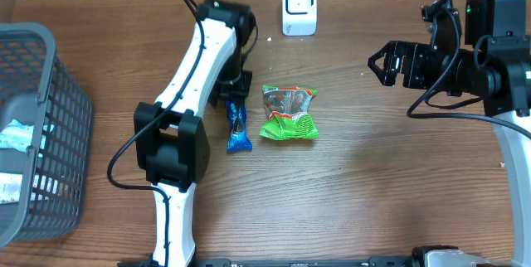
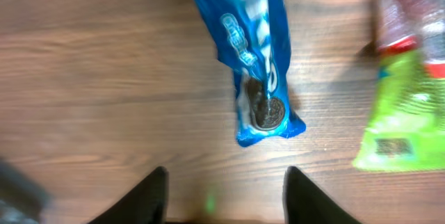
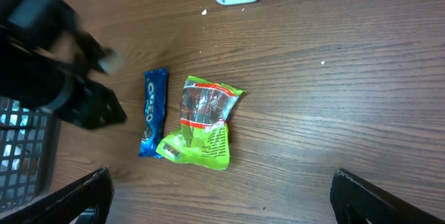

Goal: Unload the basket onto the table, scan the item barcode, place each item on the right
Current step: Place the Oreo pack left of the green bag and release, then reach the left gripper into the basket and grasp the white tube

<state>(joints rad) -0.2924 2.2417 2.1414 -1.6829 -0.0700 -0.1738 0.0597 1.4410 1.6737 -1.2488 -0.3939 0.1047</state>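
**Left fingers** [image 2: 142, 203]: nearest the wrist camera. They stand apart with bare desk [image 1: 373, 184] between them and hold nothing.

**Right fingers** [image 3: 375, 200]: spread wide and empty, raised well off to the right side of the desk.

**Item location:** the cookie pack [image 2: 261, 57] lies flat on the desk just ahead of the left fingertips, not between them. A green snack bag [image 1: 289, 114] lies just beside it. The scanner [image 1: 299, 6] stands at the far edge, apart from both.

**Risks, as judged:**
- The pack is thin and lies flush with the desk, so the closing fingers may skid over the glossy film or pinch only a fold.
- No barcode shows on the upper face. If it is underneath, the pack could reach the scanner wrong side out.
- A hard squeeze could crumple the wrapper and distort the code.
- A sideways approach could nudge the green snack bag.

**Item appearance:** a narrow blue foil sleeve with white lettering and a dark sandwich cookie printed near its crimped end. The wrapper looks intact.
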